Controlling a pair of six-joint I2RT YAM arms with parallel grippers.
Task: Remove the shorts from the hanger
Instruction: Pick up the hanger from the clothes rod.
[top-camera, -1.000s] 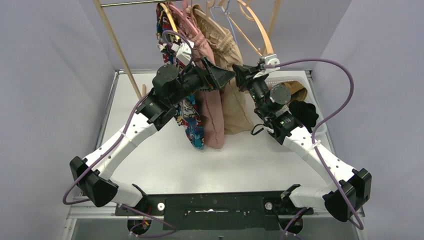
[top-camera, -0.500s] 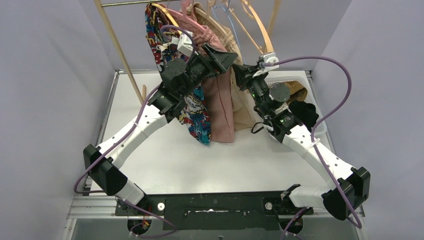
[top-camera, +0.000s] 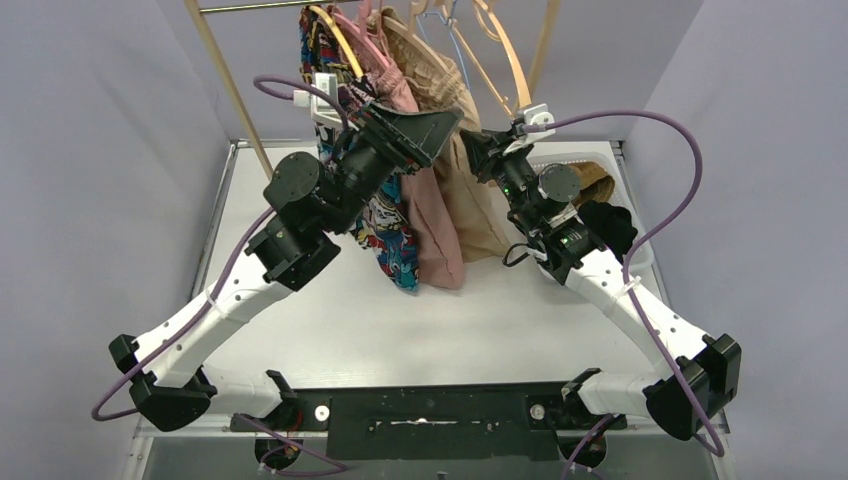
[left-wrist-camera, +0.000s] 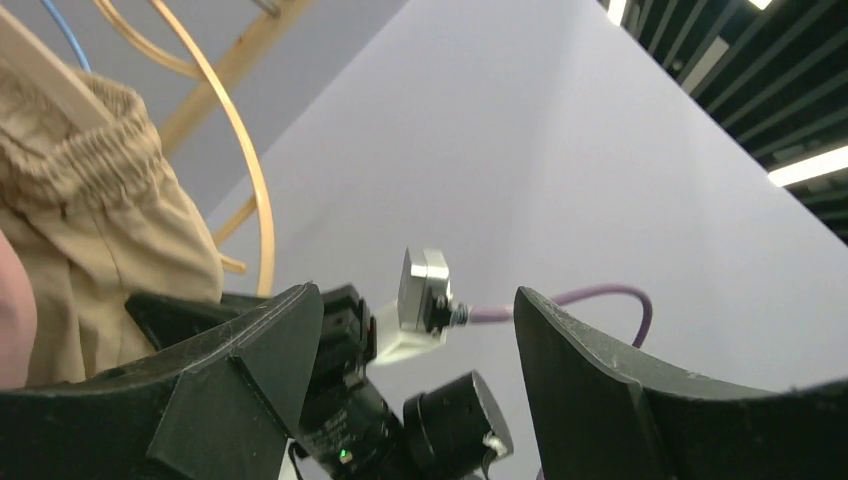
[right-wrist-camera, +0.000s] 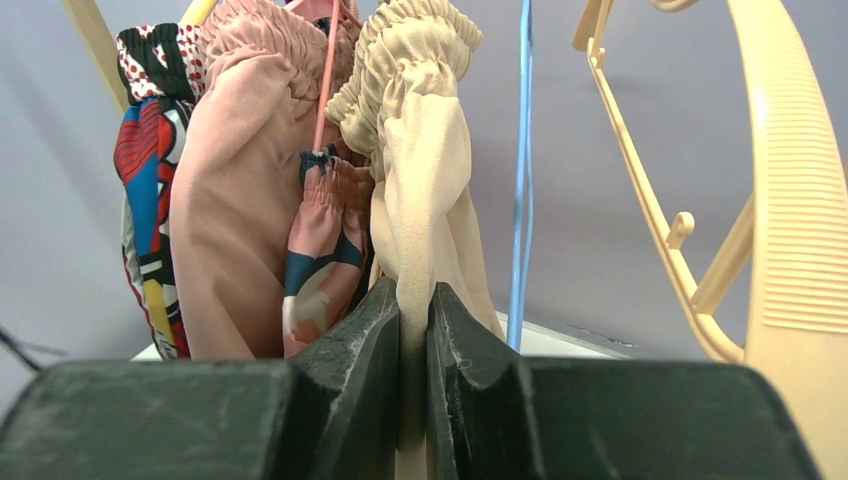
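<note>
Scanning L to R along the rail (top-camera: 250, 5): comic-print shorts (right-wrist-camera: 140, 200) hang furthest left, dusty pink shorts (right-wrist-camera: 230, 200) touch them, and small floral-print shorts (right-wrist-camera: 320, 255) are tucked betw. pink and beige. All are on hangers, above the bench (top-camera: 330, 320).

Next, the left gripper (left-wrist-camera: 415, 295): raised to waistband level, jaws apart, nothing betw. them. Beige fabric shows just beside one finger in the wrist view. Not grasping anything.

The beige shorts (right-wrist-camera: 420, 150) are on their hanger, waistband bunched at the top, and the hanger is mostly hidden by the elastic.

The right gripper (right-wrist-camera: 412, 300) is clenched on a thin fold of the beige pair, below the waistband. A blue hanger (right-wrist-camera: 522, 150) and a cream hanger (right-wrist-camera: 790, 200) hang bare to its right.

Far right: bin (top-camera: 585, 157) w/ mustard-brown shorts (top-camera: 598, 182) and black shorts (top-camera: 612, 228) inside.

Judgement: step in hand = strip the beige pair, w/ three others left.

Risks:
- Thin pinch; fabric may slip out if the elastic waist catches on the hanger.
- A straight pull could lift the hanger off the rail, or swing it into the pink and floral pairs and drag them.
- The two grippers are near each other, so a clash is poss. if the left closes in w/o clearance.
- The left may grab pink instead of beige.
</note>
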